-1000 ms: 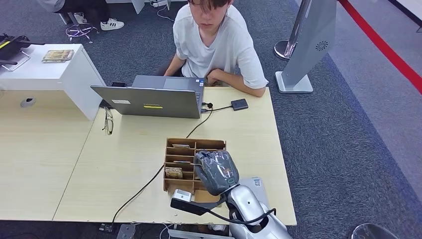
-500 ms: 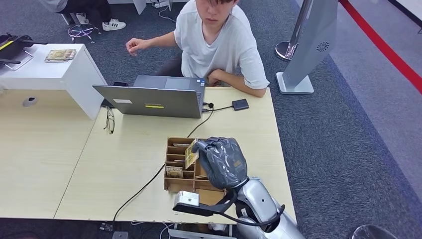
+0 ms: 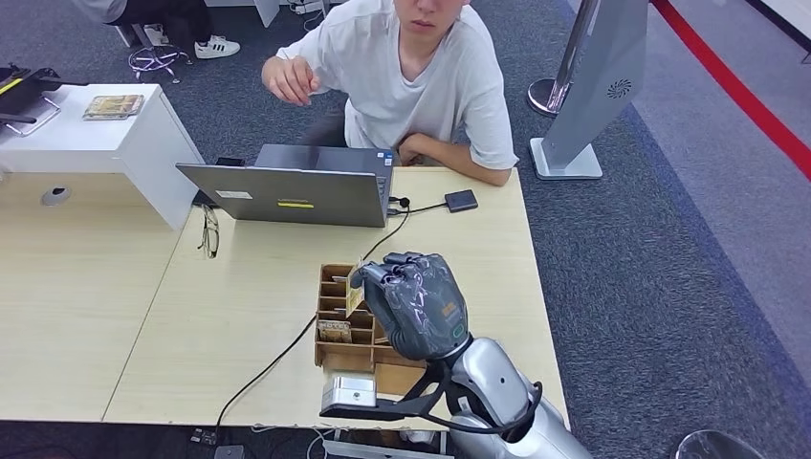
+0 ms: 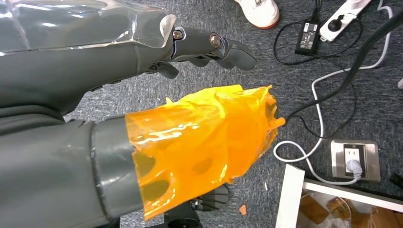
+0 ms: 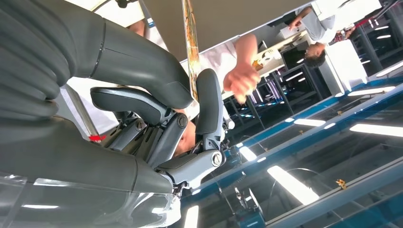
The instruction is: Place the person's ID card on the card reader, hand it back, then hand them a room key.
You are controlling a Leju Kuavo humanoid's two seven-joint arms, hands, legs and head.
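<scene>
1. Room key is pinched edge-on between the thumb and a finger of the right hand, held up just above the wooden organizer. From the right wrist view it's a thin card clamped by the thumb on 1 side and a dark finger on the other.
2. Organizer is a slotted wooden box on the light wood table. A few more cards sit in its slots, including 1 patterned card lying in a front compartment. How many in all, can't tell, the hand hides part of it.
3. Left hand hangs over carpet and cables, fingers slack and apart, nothing in them, orange film wrapped over the thumb.
4. Laptop stands at the far edge of the table, glasses beside it, small black card reader near the person, who has 1 hand raised.
</scene>
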